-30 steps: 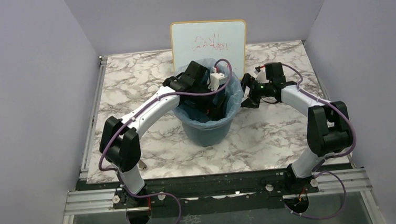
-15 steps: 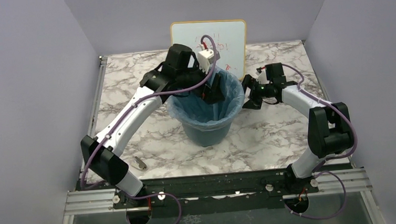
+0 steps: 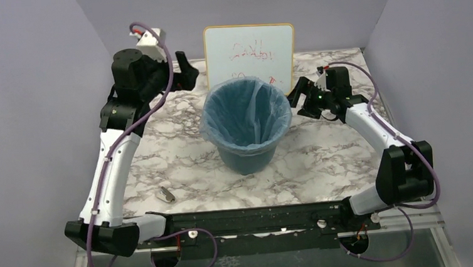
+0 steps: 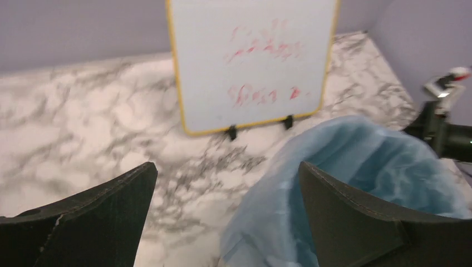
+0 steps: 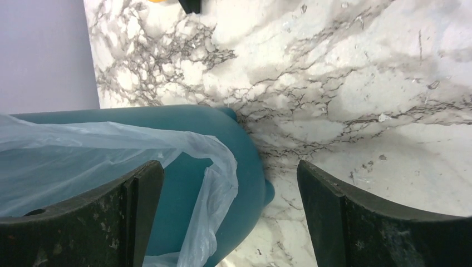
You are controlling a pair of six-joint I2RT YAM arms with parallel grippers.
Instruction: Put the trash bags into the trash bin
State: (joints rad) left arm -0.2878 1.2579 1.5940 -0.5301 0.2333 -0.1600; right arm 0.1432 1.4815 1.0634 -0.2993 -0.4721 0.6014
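The teal trash bin [image 3: 247, 158] stands mid-table in front of the whiteboard. The light-blue trash bag [image 3: 245, 111] lines it, its edge folded over the rim all round; it also shows in the left wrist view [image 4: 356, 183] and the right wrist view [image 5: 83, 156], draped over the bin's wall [image 5: 222, 128]. My left gripper [image 3: 187, 69] is open and empty, raised up at the back left of the bin. My right gripper [image 3: 299, 99] is open and empty, just right of the bin's rim, near the bag's edge.
A whiteboard [image 3: 250, 51] with red scribbles stands behind the bin, also in the left wrist view [image 4: 250, 61]. A small grey object [image 3: 166, 194] lies on the marble table [image 3: 324, 159] near the front left. Purple walls close in three sides.
My left gripper has come up out of the bin and swung back to the left, empty. My right gripper has shifted slightly back and up beside the rim.
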